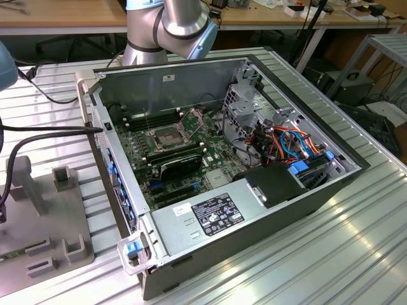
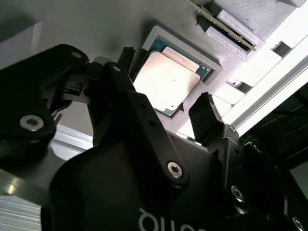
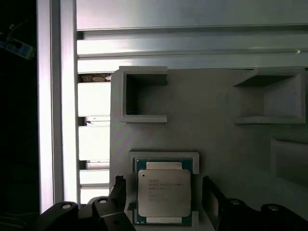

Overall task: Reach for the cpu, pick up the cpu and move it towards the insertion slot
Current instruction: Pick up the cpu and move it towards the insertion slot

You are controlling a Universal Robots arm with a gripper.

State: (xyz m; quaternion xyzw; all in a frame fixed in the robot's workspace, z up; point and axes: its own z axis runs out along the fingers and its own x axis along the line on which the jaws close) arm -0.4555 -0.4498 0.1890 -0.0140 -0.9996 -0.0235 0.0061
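Item: cpu (image 3: 163, 197), seated flat in grey cradle (image 3: 166, 156). Pincer (image 3: 163, 186) spread wide, fingers (image 3: 119, 188) flanking it, not touching. Handling: descend squarely, close evenly on opposite edges, avoid tilting. Insertion slot (image 1: 164, 135): well apart, inside open computer case (image 1: 172, 76).

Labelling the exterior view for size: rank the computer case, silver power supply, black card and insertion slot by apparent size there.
1. computer case, by far the largest.
2. power supply.
3. black card.
4. insertion slot, close to the card in size, so the order of these last two is unsure.
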